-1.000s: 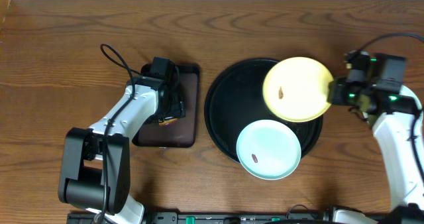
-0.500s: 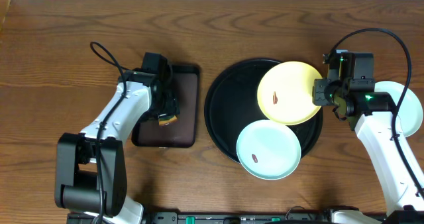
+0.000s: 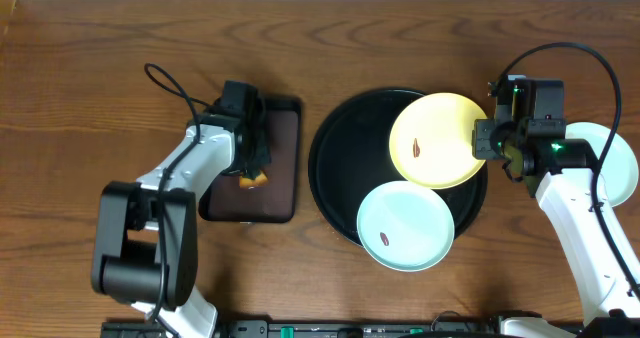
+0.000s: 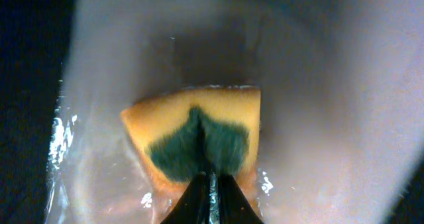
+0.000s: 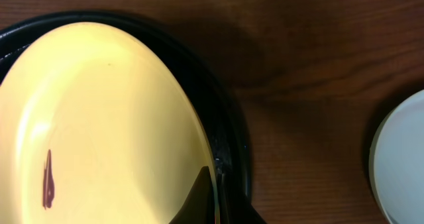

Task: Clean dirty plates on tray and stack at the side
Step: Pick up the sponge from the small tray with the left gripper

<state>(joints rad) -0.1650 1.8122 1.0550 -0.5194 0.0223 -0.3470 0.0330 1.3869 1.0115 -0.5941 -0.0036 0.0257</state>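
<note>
Your left pincer (image 4: pixel 211 187) is clamped on the sponge (image 4: pixel 199 134), ready to wipe; your right pincer (image 5: pixel 215 191) grips the yellow plate (image 5: pixel 106 111) by its rim, holding it in the air above the black tray (image 3: pixel 335 153) beside the green plate (image 3: pixel 405 226).

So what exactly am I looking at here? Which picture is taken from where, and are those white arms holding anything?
These are two robot arms at a wooden table, each ending in a two-finger gripper. The wide picture looks down from above. The two close-ups come from small cameras on the wrists. On the table lie a round black tray and a rectangular brown tray. A mint plate rests on the black tray, and a yellow plate is held over its far edge; each has a brown smear. Another pale plate lies off to the right. The left gripper is shut on a yellow-and-green sponge on the brown tray. The right gripper is clamped on the yellow plate's rim.
</note>
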